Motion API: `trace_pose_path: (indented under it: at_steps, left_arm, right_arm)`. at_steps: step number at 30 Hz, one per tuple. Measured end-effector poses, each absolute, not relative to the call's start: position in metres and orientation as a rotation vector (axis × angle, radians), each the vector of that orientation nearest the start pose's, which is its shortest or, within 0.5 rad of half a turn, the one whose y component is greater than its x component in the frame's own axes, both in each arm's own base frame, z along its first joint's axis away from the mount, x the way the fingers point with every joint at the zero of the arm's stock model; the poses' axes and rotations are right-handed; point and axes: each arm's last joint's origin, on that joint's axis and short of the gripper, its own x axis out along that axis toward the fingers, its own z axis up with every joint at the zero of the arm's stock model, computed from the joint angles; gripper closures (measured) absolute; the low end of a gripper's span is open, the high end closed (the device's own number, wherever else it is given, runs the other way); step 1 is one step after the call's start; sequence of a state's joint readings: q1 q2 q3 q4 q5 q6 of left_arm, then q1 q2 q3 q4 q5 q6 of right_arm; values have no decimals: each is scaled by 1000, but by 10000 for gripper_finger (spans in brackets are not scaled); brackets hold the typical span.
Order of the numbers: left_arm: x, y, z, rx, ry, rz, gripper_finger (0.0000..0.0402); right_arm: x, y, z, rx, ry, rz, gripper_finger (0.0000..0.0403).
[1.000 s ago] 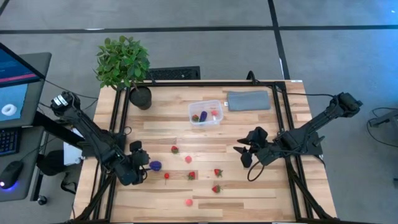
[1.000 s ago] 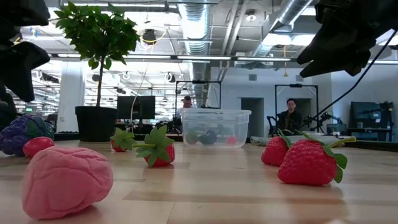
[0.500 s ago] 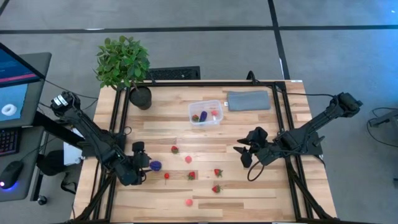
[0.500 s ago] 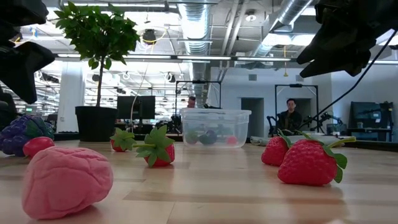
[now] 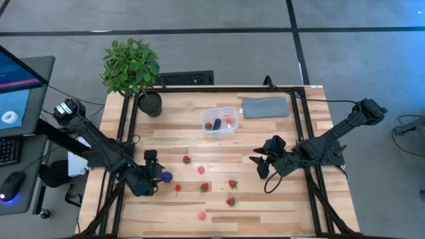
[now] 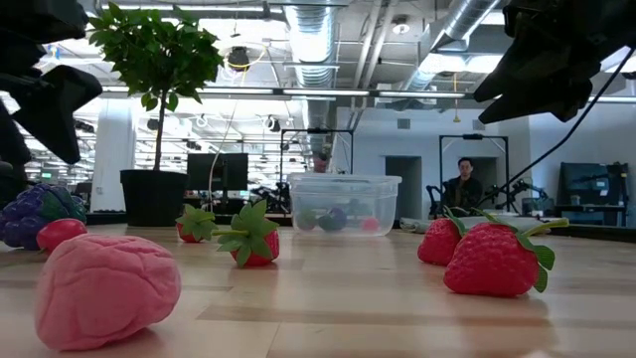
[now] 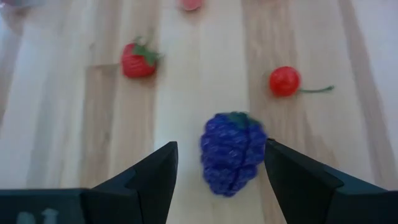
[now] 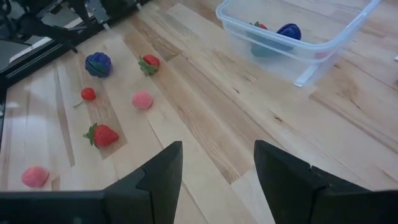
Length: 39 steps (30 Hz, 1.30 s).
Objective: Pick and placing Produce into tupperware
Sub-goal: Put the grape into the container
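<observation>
Pale wooden planks make up the table (image 5: 265, 199), and most of the produce lies loose on its near half. A purple grape cluster (image 7: 231, 152) sits at the left, with the left gripper (image 7: 217, 180) poised over it: the fingers stand apart, one on each side of the cluster, not touching it. Just right of the cluster lies a small red cherry (image 7: 284, 81) with a thin green stem. A strawberry (image 5: 186, 159) lies farther in, near the middle of the table, and a pink round piece (image 5: 201, 170) rests just right of it. Nearer the front edge are three more strawberries (image 5: 204, 187), (image 5: 232, 184) and (image 5: 230, 201), and a pink raspberry-like piece (image 5: 201, 215) nearest of all.

The clear tupperware (image 5: 220, 120) sits at the far middle of the table, already holding a few pieces: a dark purple one (image 8: 288, 31), a strawberry and something red. A flat grey pad (image 5: 265, 107) lies just to its right, and a leafy potted plant (image 5: 131, 66) stands at the far left corner.

The right gripper (image 5: 261, 161) hangs above the table's right half, well apart from any produce, its fingers open and empty.

A person (image 6: 463, 184) sits in the room beyond the table.
</observation>
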<state>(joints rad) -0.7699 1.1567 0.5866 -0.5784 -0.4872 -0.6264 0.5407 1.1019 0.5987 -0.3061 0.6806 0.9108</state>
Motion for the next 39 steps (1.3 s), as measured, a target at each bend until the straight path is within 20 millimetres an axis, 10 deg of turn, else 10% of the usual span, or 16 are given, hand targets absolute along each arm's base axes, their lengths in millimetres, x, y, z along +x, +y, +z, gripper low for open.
trace_pose_path:
  at_steps: [27, 39]
  left_arm:
    - [164, -129, 149, 102, 1042, 84, 172]
    - [171, -121, 149, 63, 1061, 110, 112]
  right_arm:
    - [186, 91, 208, 421, 536, -410, 182]
    - [186, 91, 208, 421, 536, -410, 182]
